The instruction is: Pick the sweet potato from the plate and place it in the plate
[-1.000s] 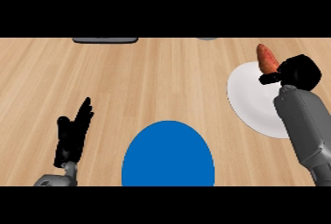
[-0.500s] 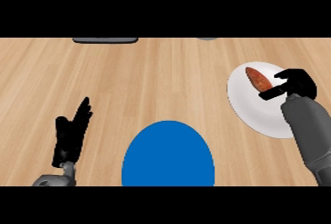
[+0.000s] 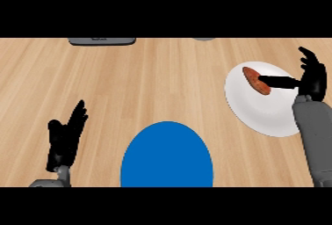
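Note:
The orange-brown sweet potato (image 3: 255,79) lies on the upper left part of the white plate (image 3: 262,110) at the right of the counter. My right hand (image 3: 312,77) stands just right of it, open, fingers straight and pointing up, thumb stretched left to the potato's right end. The blue plate (image 3: 167,154) sits at the lower middle with nothing on it. My left hand (image 3: 65,137) rests open at the lower left, fingers up, well apart from both plates.
A flat grey object (image 3: 102,40) lies at the counter's far edge, upper left. A small grey piece (image 3: 204,38) shows at the far edge near the middle. Bare wood stretches between the two plates.
The sweet potato came down from beyond the white plate's far rim onto the plate. My right hand then spread its fingers and drew to the right. The left hand stayed still.

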You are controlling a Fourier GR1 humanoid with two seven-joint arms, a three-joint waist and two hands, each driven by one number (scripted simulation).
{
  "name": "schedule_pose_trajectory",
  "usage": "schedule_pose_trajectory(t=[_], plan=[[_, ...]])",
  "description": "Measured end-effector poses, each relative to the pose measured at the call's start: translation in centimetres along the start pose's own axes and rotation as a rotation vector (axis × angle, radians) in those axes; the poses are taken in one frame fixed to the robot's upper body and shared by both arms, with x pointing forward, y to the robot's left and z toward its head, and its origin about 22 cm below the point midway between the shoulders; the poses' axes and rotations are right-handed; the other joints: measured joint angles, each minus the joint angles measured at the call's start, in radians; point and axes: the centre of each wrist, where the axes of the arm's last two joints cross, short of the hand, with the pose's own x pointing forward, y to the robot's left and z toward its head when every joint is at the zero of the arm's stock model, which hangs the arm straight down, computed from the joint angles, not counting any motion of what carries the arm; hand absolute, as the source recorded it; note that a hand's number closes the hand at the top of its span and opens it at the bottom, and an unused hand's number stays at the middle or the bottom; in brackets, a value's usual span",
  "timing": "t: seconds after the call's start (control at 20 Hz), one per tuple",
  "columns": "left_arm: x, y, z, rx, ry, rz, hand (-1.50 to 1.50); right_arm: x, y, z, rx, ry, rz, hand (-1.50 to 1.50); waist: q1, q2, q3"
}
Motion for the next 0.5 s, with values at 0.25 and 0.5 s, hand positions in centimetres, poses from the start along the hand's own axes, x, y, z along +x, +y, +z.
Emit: schedule_pose_trajectory(t=[0.25, 0.5], plan=[[0.1, 0.0, -0.2, 0.003, 0.002, -0.001, 0.0, -3.0, -1.7, 1.3, -0.041, -0.035, -0.205, -1.5, -0.002, 0.001, -0.001], [0.2, -0.6, -0.3, -0.007, 0.001, -0.007, 0.0, -6.0, -2.8, 2.6, -0.028, -0.065, -0.292, -1.5, 0.006, 0.003, -0.001]])
